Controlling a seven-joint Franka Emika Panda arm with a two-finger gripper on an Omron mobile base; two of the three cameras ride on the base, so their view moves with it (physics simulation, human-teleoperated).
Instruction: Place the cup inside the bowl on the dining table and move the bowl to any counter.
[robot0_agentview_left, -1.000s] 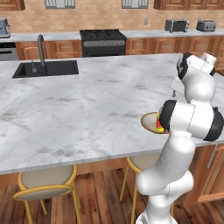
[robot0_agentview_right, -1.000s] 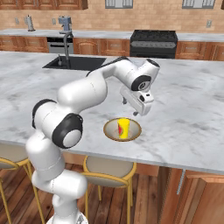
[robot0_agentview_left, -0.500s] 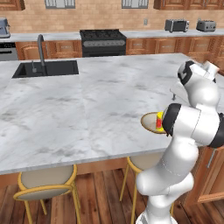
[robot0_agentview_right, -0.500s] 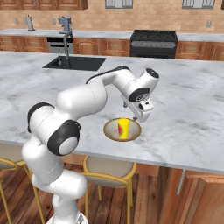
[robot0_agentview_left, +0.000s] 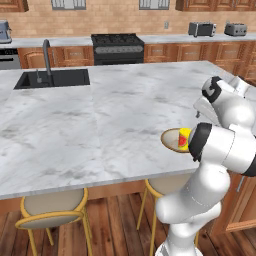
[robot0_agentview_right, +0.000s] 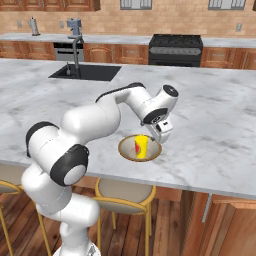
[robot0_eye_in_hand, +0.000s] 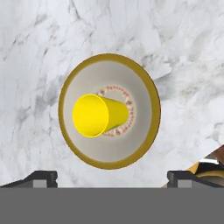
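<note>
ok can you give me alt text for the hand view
Looking down at a slant, a yellow cup stands upright in the middle of a wide, shallow bowl on a white-grey marble table. The two dark fingertips of the open hand sit at the bottom edge, spread wider than the bowl and holding nothing.

The white arm folds forward at the elbow, wrist bent downward – the gripper (robot0_agentview_right: 163, 134) points down at a slant, fingertips (robot0_eye_in_hand: 41, 177) spread wide apart, nothing between them – hanging low over the surface
</note>
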